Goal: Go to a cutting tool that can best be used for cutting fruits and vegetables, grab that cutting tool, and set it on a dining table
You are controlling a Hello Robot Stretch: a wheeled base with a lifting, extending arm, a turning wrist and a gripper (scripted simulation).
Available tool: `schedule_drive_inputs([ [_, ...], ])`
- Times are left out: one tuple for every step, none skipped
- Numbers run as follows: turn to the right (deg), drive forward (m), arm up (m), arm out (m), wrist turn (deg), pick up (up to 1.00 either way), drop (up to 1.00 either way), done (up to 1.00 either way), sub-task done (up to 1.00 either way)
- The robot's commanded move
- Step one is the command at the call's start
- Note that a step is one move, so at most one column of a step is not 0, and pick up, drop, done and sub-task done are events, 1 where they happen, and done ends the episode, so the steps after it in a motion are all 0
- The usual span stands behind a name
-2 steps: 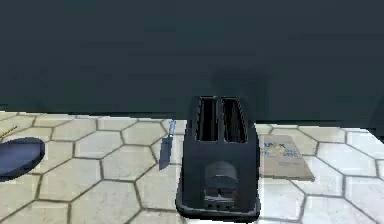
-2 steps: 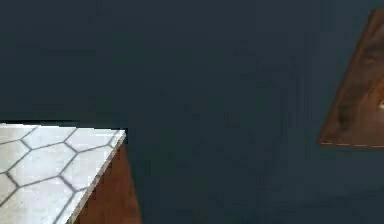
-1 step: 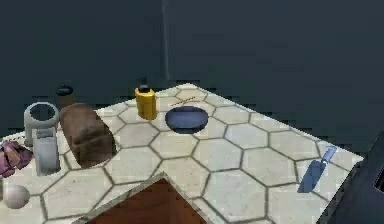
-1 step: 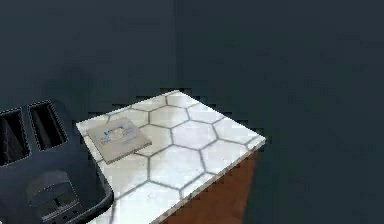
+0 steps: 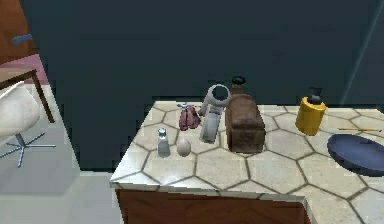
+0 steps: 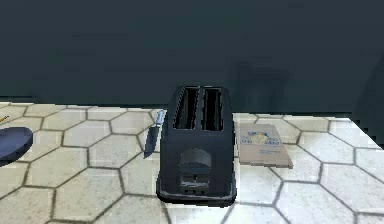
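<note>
A knife (image 6: 153,133) with a light grey-blue handle and a broad dark blade lies on the hexagon-tiled counter (image 6: 90,170), just left of a black two-slot toaster (image 6: 198,140) in the arm side view. It points roughly toward the counter's near edge. The same tiled counter (image 5: 200,170) appears in the forward view with several small items on it.
A flat book-like item (image 6: 264,145) lies right of the toaster, and a dark blue plate (image 6: 12,143) sits at the left edge. The forward view has a brown loaf (image 5: 243,122), yellow bottle (image 5: 311,113), shaker (image 5: 163,142), egg (image 5: 184,147), white chair (image 5: 15,115) and wooden table (image 5: 20,75).
</note>
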Motion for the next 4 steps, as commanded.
schedule_drive_inputs([
  [0.0, 0.00, 0.50, 0.00, 0.0, 0.00, 0.00, 0.00, 0.00],
  [0.0, 0.00, 0.38, 0.00, 0.0, 0.00, 0.00, 0.00, 0.00],
  [0.0, 0.00, 0.00, 0.28, 0.0, 0.00, 0.00, 0.00, 0.00],
  [0.0, 0.00, 0.00, 0.00, 45.0, 0.00, 0.00, 0.00, 0.00],
])
